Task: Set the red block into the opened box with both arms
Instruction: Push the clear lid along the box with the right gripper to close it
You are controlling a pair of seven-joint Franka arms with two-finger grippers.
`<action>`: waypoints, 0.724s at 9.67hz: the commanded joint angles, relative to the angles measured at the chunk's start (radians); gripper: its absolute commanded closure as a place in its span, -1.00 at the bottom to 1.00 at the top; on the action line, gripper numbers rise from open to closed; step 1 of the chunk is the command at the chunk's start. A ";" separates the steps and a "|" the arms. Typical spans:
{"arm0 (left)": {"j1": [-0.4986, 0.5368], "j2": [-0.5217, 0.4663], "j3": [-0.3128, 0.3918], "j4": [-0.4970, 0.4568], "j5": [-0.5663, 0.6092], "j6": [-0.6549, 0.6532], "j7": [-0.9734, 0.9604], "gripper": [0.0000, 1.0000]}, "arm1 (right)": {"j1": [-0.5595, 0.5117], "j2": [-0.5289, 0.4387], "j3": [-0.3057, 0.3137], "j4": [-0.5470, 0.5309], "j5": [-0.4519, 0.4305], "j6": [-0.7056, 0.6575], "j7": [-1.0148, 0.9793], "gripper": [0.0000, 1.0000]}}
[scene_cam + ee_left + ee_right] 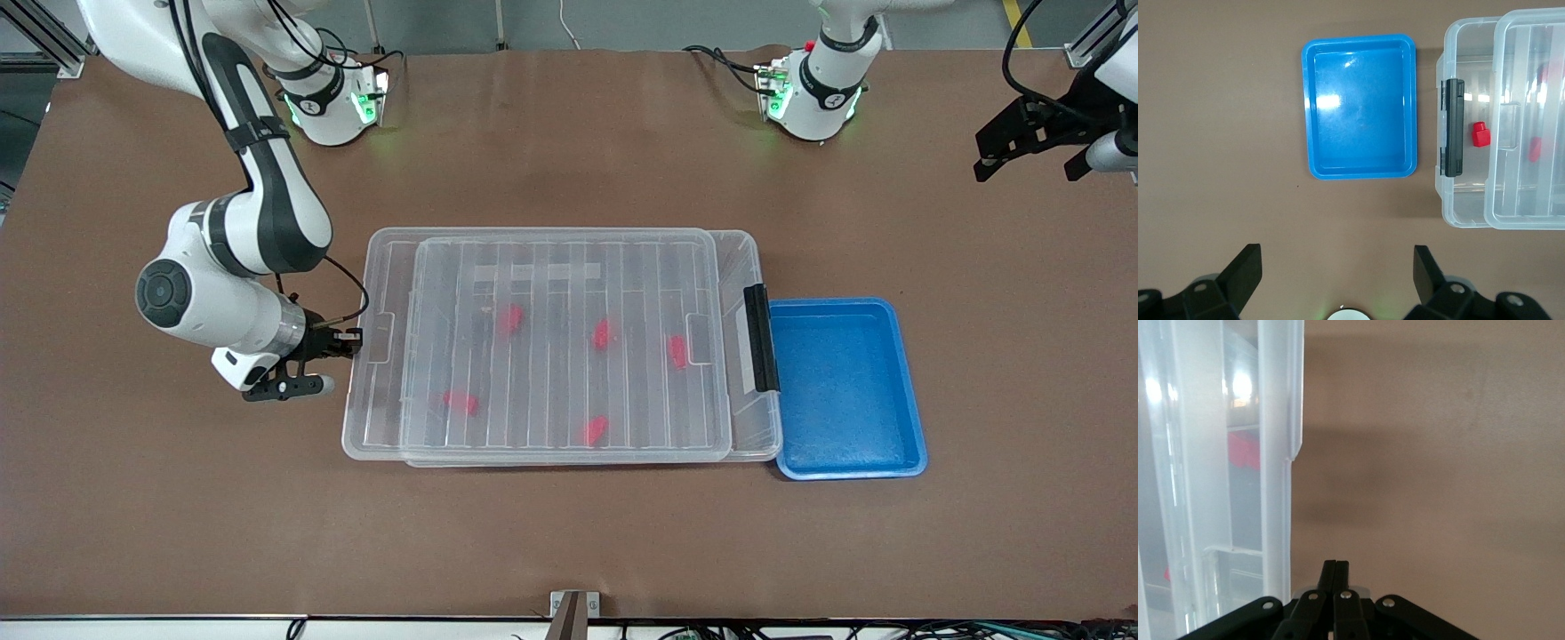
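Pressing at the clear box's short end, the right gripper sits low with fingers pinched together, holding nothing. Its ribbed lid lies slid askew on top, red blocks beneath it. Next comes the blue tray. Well apart, the left gripper waits spread wide. Placing looks finished.

The box lies in the middle of the bench, its lid resting on it, shifted toward the right arm's end so a strip by the clip lies uncovered. Five blocks lie inside; one block sits in that strip near the clip. A tray lies just beside the clip end. The right claw is at the box's short end toward the right arm. The left claw hangs above bare bench past the tray.
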State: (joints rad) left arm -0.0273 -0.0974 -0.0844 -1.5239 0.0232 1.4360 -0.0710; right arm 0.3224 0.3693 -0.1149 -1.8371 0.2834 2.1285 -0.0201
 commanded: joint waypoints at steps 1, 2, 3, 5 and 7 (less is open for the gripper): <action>0.000 0.004 0.006 -0.033 -0.012 0.001 0.010 -1.00 | 0.035 0.025 -0.006 0.030 0.023 0.007 0.043 1.00; 0.000 0.011 0.006 -0.033 -0.012 0.003 0.010 -1.00 | 0.044 0.030 -0.006 0.032 0.023 0.019 0.055 1.00; 0.001 0.013 0.006 -0.033 -0.012 0.003 0.008 -1.00 | 0.055 0.034 -0.006 0.036 0.023 0.024 0.069 1.00; 0.004 0.011 0.006 -0.032 -0.012 0.003 0.008 -1.00 | 0.057 0.037 -0.006 0.039 0.022 0.019 0.071 1.00; 0.003 0.013 0.008 -0.030 -0.008 0.001 0.005 -1.00 | 0.041 0.034 -0.009 0.052 0.019 0.005 0.068 0.24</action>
State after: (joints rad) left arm -0.0244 -0.0889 -0.0810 -1.5263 0.0231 1.4361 -0.0710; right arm 0.3664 0.3914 -0.1183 -1.8098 0.2882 2.1466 0.0348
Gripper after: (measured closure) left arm 0.000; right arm 0.982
